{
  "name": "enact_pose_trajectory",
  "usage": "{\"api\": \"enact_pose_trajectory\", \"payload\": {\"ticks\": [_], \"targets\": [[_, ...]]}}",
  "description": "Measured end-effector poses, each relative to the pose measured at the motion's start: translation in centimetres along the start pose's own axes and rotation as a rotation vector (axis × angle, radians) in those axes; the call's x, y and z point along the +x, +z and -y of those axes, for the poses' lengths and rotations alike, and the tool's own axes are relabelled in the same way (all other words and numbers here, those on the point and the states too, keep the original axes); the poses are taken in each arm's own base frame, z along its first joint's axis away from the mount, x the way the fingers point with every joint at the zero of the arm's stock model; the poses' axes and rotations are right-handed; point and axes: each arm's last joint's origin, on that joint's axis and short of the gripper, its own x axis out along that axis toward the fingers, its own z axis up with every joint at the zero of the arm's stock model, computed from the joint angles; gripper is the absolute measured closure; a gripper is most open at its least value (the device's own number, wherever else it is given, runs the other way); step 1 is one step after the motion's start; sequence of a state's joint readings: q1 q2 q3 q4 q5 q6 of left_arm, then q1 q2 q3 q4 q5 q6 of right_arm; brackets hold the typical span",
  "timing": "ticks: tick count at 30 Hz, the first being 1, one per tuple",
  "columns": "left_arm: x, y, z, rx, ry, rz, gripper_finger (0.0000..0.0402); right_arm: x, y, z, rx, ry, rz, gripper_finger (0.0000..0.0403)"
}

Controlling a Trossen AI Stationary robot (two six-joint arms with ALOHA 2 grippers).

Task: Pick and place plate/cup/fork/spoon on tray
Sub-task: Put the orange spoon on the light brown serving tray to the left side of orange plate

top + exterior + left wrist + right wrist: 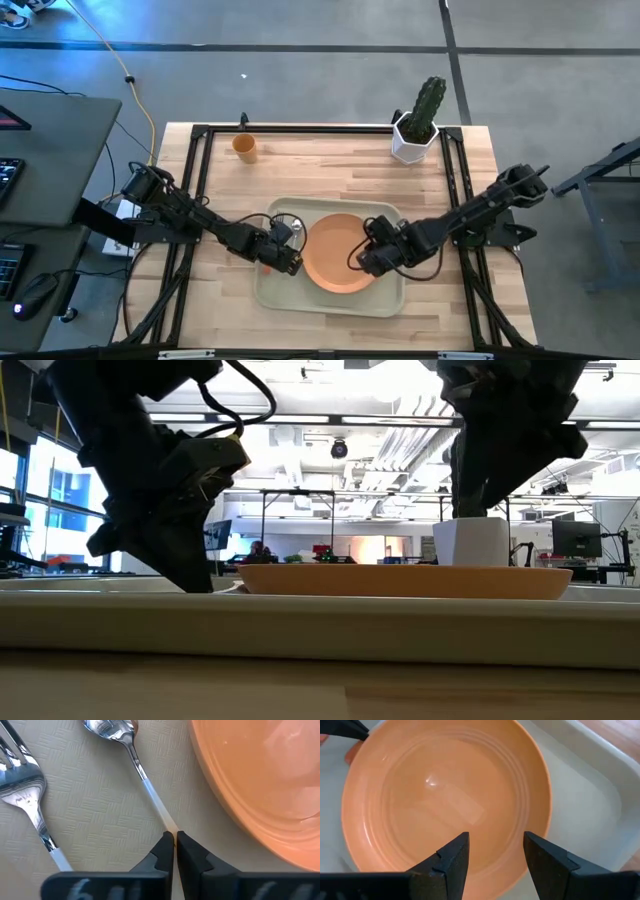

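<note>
High view: the orange plate (340, 252), round and shallow with ringed ridges, lies on the pale tray (390, 298) near the middle of the table (340, 170). The right gripper (366, 256) hovers at its right edge, fingers (451, 857) spread apart above the plate and touching nothing. The left gripper (283, 262) is low on the tray's left part, fingers (162, 851) pinched on the spoon (131, 755) handle; the fork (30, 805) lies just beside. The small orange cup (245, 147) stands far left on the table. No readable writing shows
</note>
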State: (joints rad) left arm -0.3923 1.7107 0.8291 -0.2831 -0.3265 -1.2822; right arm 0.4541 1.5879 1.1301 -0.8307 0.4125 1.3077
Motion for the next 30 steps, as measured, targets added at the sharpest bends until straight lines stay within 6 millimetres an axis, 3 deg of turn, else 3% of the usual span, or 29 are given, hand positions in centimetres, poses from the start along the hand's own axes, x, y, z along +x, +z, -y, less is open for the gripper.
{"api": "enact_pose_trajectory", "payload": {"ticks": [19,30], "targets": [[0.2,0.8,0.5,-0.115,-0.083,-0.027,0.0401,-0.8,-1.1,-0.3,0.032,-0.005,0.151,0.0224],[-2.2,1.2,0.0,-0.06,-0.073,-0.025,0.0401,-0.9,-1.5,-0.4,0.056,-0.001,0.163,0.0224]]}}
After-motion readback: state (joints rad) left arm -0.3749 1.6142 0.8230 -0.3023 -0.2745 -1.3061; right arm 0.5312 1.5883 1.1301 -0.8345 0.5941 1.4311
